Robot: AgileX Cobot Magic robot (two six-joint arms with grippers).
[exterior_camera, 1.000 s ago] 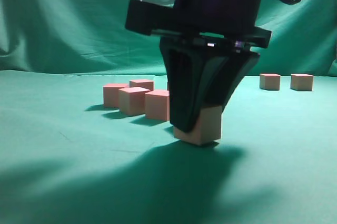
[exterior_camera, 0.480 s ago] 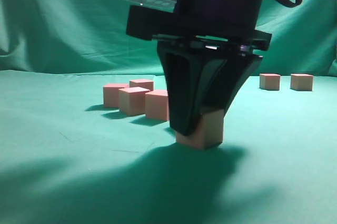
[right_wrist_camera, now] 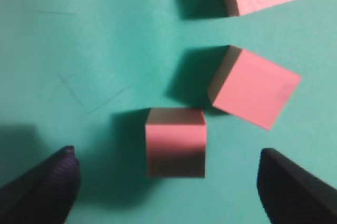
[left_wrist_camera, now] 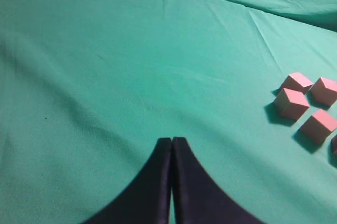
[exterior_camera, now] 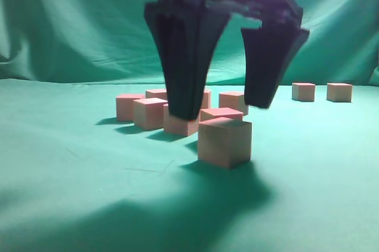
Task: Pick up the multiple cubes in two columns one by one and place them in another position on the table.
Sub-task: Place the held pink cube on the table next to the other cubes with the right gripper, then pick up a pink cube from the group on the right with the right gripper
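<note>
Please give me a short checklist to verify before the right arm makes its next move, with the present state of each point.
1. Right gripper open: ok, its jaws stand wide apart.
2. Nearest cube released: ok, neither finger touches it in the right wrist view.
3. That cube flat on the table: ok, upright, not tilted.
4. Gap to the neighbouring cube: cannot tell, their corners look very close.
5. Left gripper out of the way: ok, shut, apart from the four cubes in its view.

You lose the right tool (exterior_camera: 228, 110) body past the exterior view's top edge, and its left finger (exterior_camera: 183, 63) hides part of a middle cube (exterior_camera: 177, 126).
</note>
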